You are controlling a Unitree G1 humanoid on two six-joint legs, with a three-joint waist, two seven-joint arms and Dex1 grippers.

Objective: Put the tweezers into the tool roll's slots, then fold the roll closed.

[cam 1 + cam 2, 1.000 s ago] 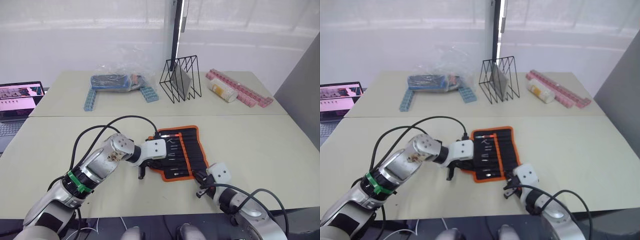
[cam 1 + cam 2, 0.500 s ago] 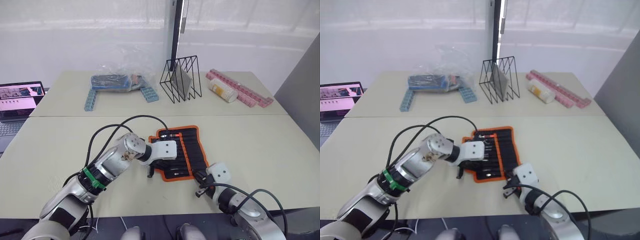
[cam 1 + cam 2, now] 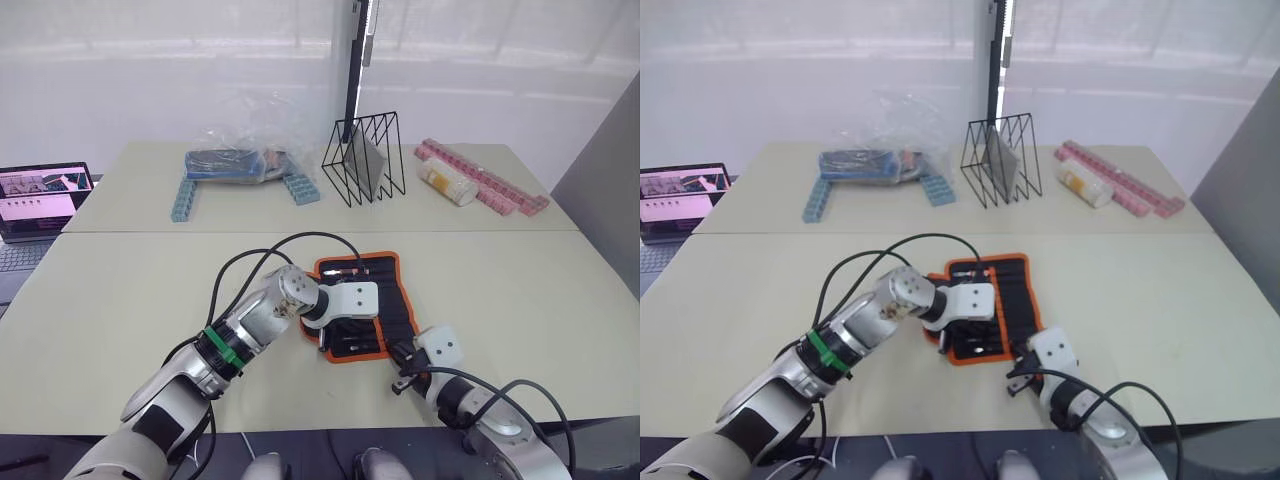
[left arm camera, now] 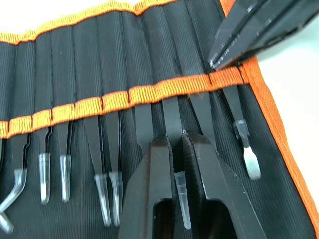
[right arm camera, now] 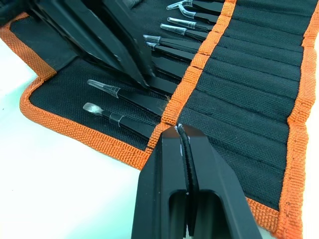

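The tool roll (image 3: 392,300) lies open on the near table, black with orange edging. Several slim black tweezers (image 4: 92,144) sit in its slots (image 4: 84,59), their capped tips sticking out below the orange band. My left gripper (image 4: 175,142) is down on the middle of the roll, shut on one of the tweezers (image 4: 173,114), which runs between its fingers. My right gripper (image 5: 180,128) is shut on nothing, with its tips at the orange band near the roll's near right corner. In the head view it shows at the roll's near edge (image 3: 400,372).
On the far table stand a black wire rack (image 3: 362,160), a clear plastic bag of blue items (image 3: 240,160), blue strips (image 3: 180,205), pink strips (image 3: 480,180) and a pale jar (image 3: 447,183). A laptop (image 3: 40,195) sits at far left.
My left gripper has moved right, from the roll's left edge onto the row of tweezers. The right arm has stayed put.
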